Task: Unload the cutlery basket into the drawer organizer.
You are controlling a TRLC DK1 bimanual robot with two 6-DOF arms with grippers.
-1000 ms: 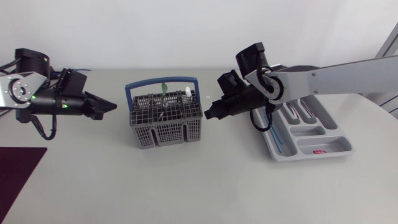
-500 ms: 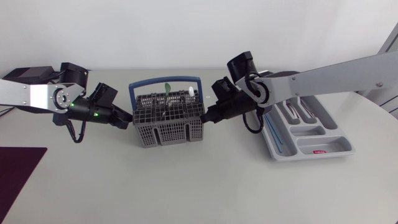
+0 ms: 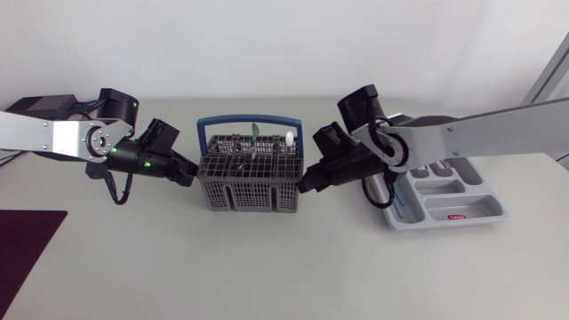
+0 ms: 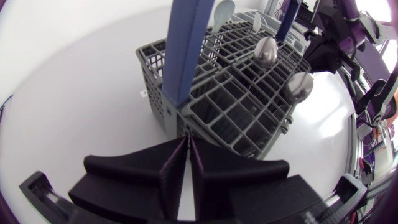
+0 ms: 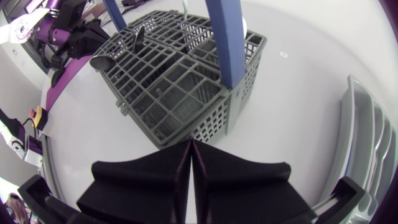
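Head view, like left wrist, shows organizer [image 3: 442, 188].

One grey plastic lattice basket with a blue handle [image 3: 253, 191] and one grey compartmented plastic organizer tray [image 3: 444, 222] are counted. In the basket two shiny metal spoons [image 4: 267, 51], one pale green utensil [image 3: 255, 131] and one white-tipped utensil [image 3: 288, 140] are seen.

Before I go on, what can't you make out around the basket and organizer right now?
- Cutlery in the basket: count and types; the grid hides all but the tops, every view.
- Drawer organizer: its basket-side compartments; head view, covered by right arm; right wrist view cuts it at the edge.
- Whether left gripper or right gripper touches the basket: no view settles it.
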